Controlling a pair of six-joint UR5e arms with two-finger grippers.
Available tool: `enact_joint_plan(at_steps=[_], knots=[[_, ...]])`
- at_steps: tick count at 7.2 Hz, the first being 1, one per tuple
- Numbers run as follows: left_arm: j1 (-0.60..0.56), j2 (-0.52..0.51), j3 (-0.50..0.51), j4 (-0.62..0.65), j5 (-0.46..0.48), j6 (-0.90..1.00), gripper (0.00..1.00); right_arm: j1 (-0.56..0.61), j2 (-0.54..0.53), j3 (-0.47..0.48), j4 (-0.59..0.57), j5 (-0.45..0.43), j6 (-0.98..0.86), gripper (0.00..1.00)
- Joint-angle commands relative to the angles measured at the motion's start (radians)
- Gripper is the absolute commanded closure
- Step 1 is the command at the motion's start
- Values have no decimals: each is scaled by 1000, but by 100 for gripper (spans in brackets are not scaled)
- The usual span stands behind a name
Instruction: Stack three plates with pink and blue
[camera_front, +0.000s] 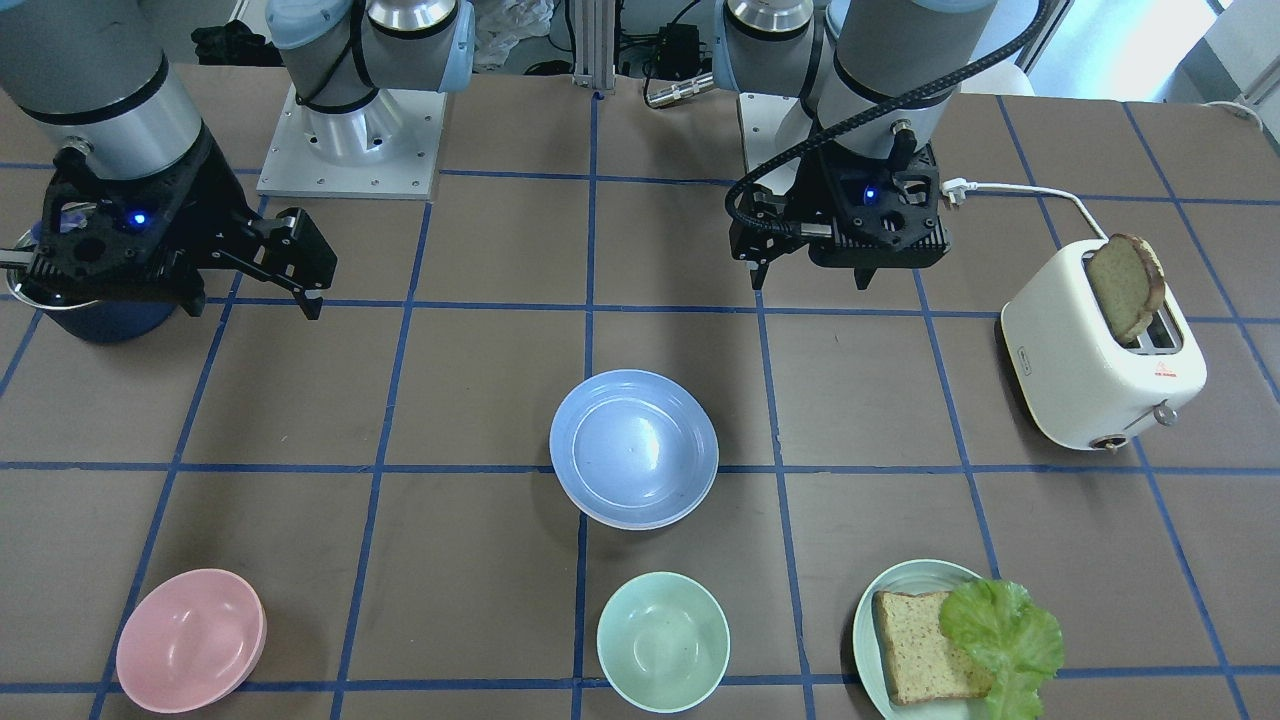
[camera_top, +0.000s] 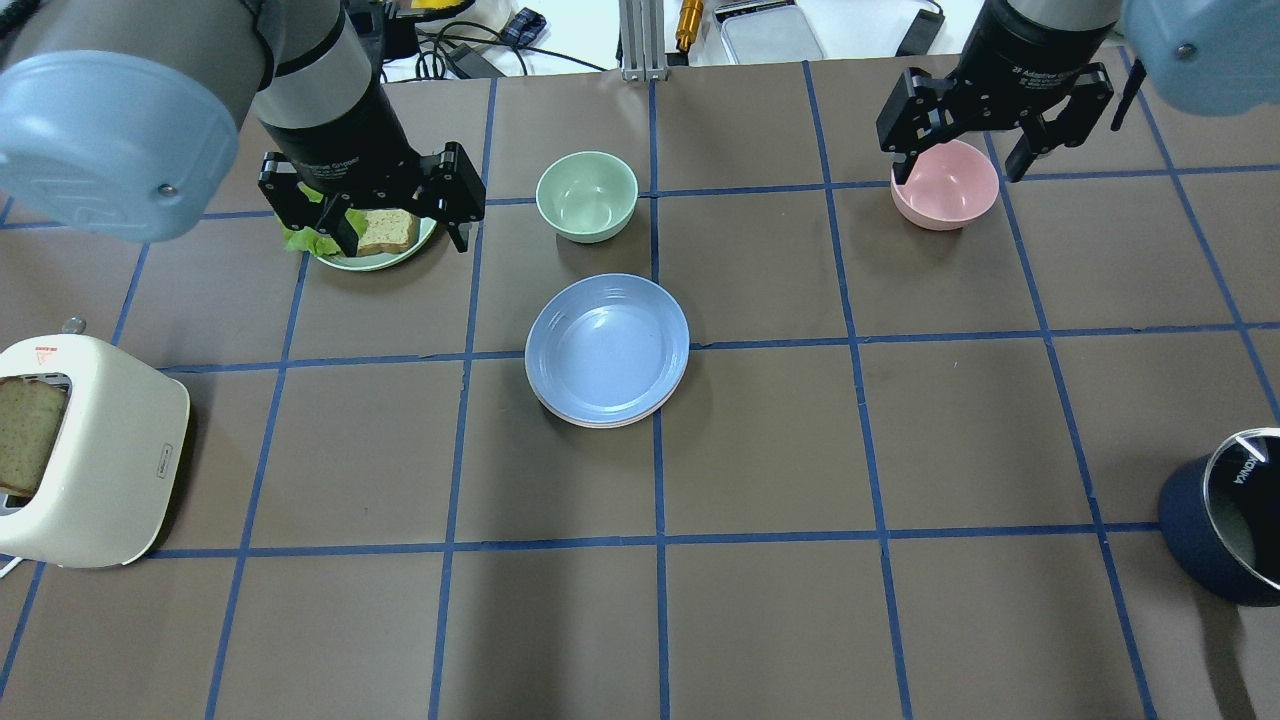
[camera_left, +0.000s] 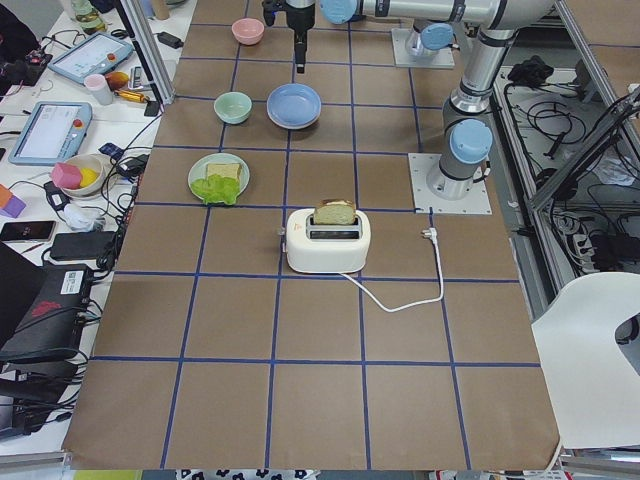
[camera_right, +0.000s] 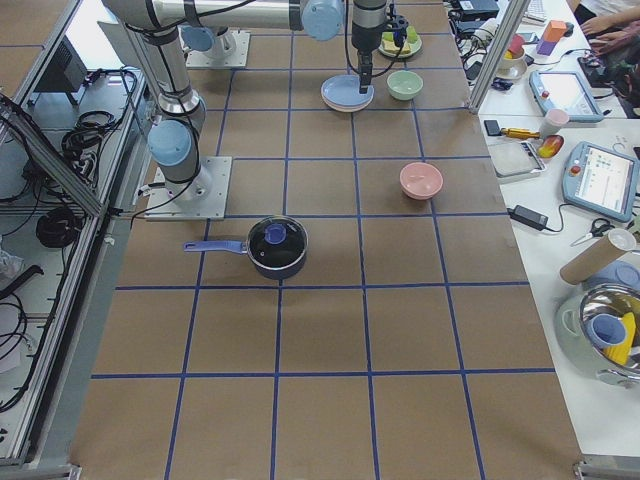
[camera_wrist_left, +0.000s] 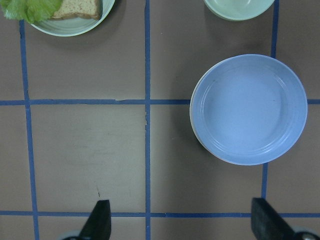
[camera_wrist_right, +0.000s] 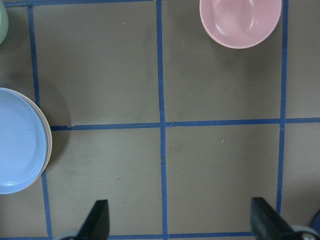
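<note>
A light blue plate (camera_top: 607, 348) lies on top of a stack at the table's middle; it also shows in the front view (camera_front: 633, 447) and the left wrist view (camera_wrist_left: 249, 109). A pale pink rim (camera_top: 600, 423) peeks out under it. No cream-white plate can be made out; anything lower in the stack is hidden. My left gripper (camera_top: 400, 235) hangs open and empty, high above the table to the stack's left. Its fingertips (camera_wrist_left: 100, 222) frame bare table. My right gripper (camera_top: 957, 170) hangs open and empty, high to the stack's right, with fingertips (camera_wrist_right: 265, 220) apart.
A mint-green bowl (camera_top: 587, 195) sits just beyond the stack. A pink bowl (camera_top: 945, 185) sits at far right. A pale green plate (camera_top: 372, 262) holds bread and lettuce at far left. A cream toaster (camera_top: 90, 460) stands near left, a dark pot (camera_top: 1225, 530) near right.
</note>
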Motion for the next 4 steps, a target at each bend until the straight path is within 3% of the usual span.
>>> enact_joint_plan(at_steps=[1, 4], knots=[[1, 9, 0, 2, -7, -1, 0, 5, -45, 9, 2, -14, 11, 0], [1, 20, 0, -5, -4, -1, 0, 3, -45, 11, 1, -13, 10, 0]])
